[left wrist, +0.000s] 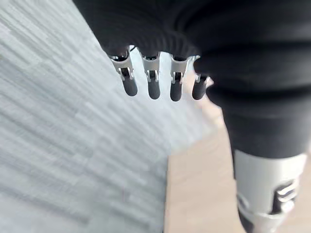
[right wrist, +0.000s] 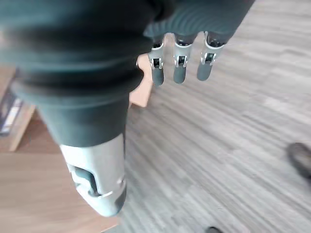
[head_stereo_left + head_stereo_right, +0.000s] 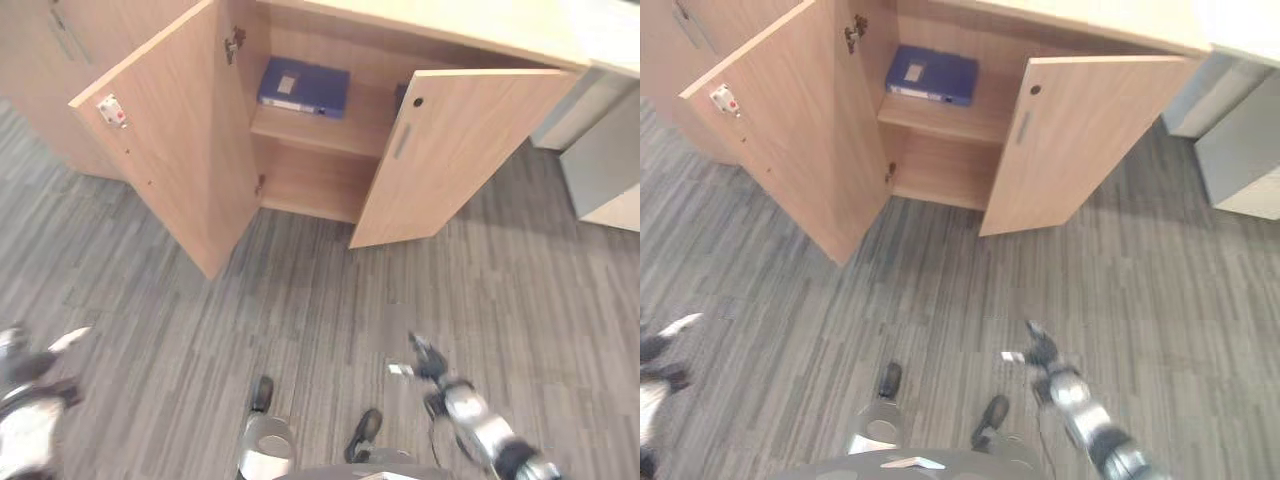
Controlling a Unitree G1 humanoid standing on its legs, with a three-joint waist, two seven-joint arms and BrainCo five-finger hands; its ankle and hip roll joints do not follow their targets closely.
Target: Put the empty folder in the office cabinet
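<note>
A blue folder [image 3: 303,86] lies flat on the upper shelf [image 3: 320,132] of the wooden office cabinet, whose left door [image 3: 170,130] stands wide open and right door [image 3: 455,150] only partly open. My left hand [image 3: 25,368] hangs low at the lower left, far from the cabinet. Its fingers [image 1: 151,83] are straight and hold nothing. My right hand [image 3: 430,360] is low at the lower right over the grey carpet. Its fingers [image 2: 179,68] are also straight and empty.
The lower compartment [image 3: 310,185] of the cabinet is bare wood. A dark item [image 3: 400,95] peeks out behind the right door. Another wooden unit [image 3: 50,70] stands to the left, and pale grey furniture [image 3: 600,150] to the right. Grey striped carpet lies between me and the cabinet.
</note>
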